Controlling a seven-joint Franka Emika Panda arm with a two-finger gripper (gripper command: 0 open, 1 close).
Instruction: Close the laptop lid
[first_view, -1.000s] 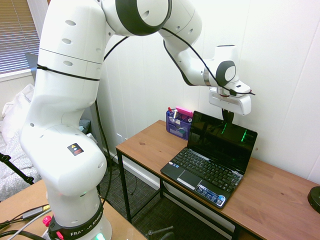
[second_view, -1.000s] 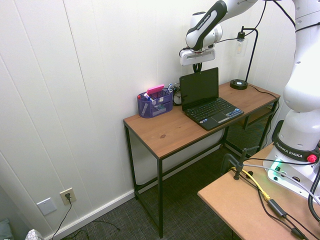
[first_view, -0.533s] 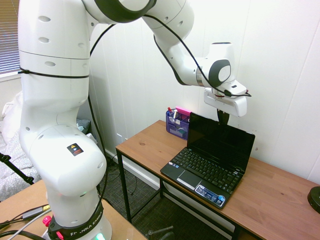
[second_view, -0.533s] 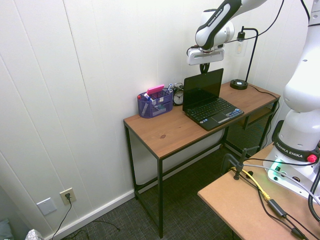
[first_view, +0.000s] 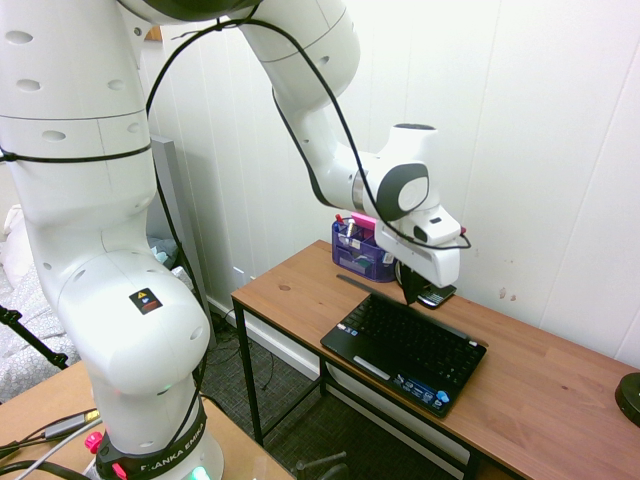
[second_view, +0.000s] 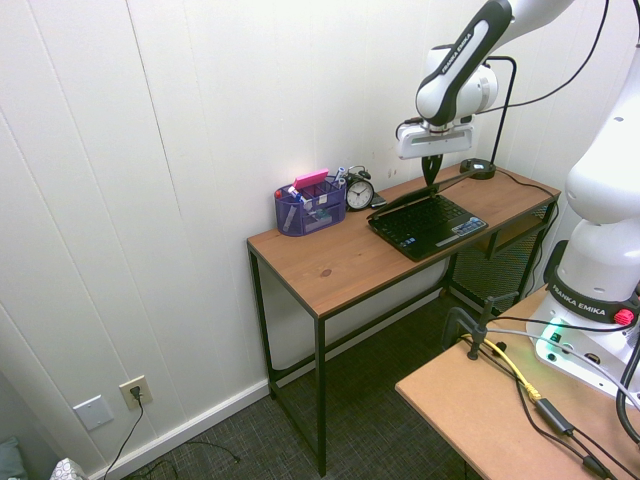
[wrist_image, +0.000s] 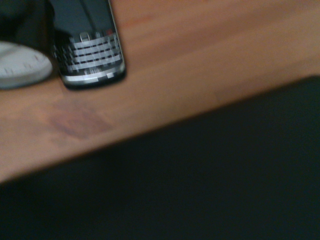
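Downward and forward the laptop lid (wrist_image: 200, 175) has swung since half a second ago, and the gripper (second_view: 431, 182) has descended with it. Its two fingers are together, holding nothing, at the lid's upper edge. Below them, the netbook keyboard (second_view: 425, 215) is still uncovered, so I judge the closing maybe half done, with the final press left

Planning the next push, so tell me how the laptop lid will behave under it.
The laptop lid is probably stiff: its edge looks straight. Hinged to the base, it should swing rather than slide. Its thinness suggests it is light, so pressing gently seems wise.
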